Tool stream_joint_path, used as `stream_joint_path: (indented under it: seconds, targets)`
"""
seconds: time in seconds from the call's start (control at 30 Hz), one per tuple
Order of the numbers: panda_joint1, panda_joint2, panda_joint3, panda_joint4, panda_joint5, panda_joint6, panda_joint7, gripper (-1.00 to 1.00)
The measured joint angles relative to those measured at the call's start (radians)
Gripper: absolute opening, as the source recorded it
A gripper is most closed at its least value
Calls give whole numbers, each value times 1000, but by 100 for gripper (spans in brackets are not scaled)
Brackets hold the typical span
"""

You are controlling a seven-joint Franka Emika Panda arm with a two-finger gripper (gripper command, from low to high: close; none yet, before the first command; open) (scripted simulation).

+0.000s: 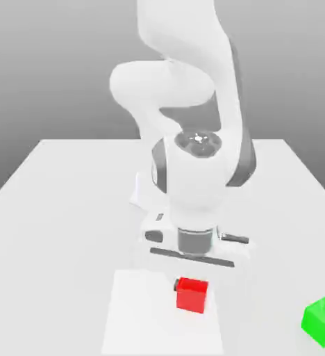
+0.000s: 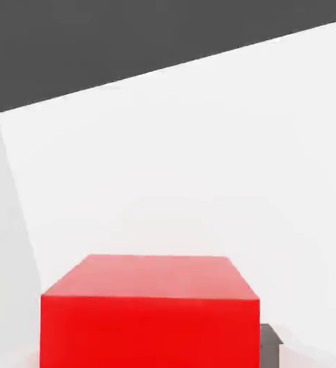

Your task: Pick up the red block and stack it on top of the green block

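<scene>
My gripper (image 1: pixel 191 281) is low over the table (image 1: pixel 54 208), right at the red block (image 1: pixel 192 294); a dark finger tip shows at the block's far-left corner in the exterior view, and another dark bit sits beside the block in the hand view, so I judge the fingers straddle it, but I cannot tell whether they are pressing on it or merely around it. The red block (image 2: pixel 151 316) rests on a paler rectangle of the tabletop, close under the hand. The green block (image 1: pixel 323 322) lies well apart, toward the exterior view's right, near the frame edge. My worry: if I lift before the fingers have truly closed, the cube stays behind or tips out; an off-centre pinch could twist it. The exterior view gives me the green block and the arm's posture; the hand view gives the red cube's top face and how squarely it sits.
</scene>
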Motion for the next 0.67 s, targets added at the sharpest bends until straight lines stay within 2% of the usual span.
stream_joint_path:
  seconds: [0.1,0.4,0.53,0.57,0.67]
  targets:
    - [35,-24,40,50,-1,-77,-74,-100]
    - [182,118,226,364,-95,-264,-415,-100]
    - [230,247,199,402,-175,-179,-398,-100]
    - [239,271,189,405,-190,-159,-389,100]
    - [239,271,189,405,-190,-159,-389,100]
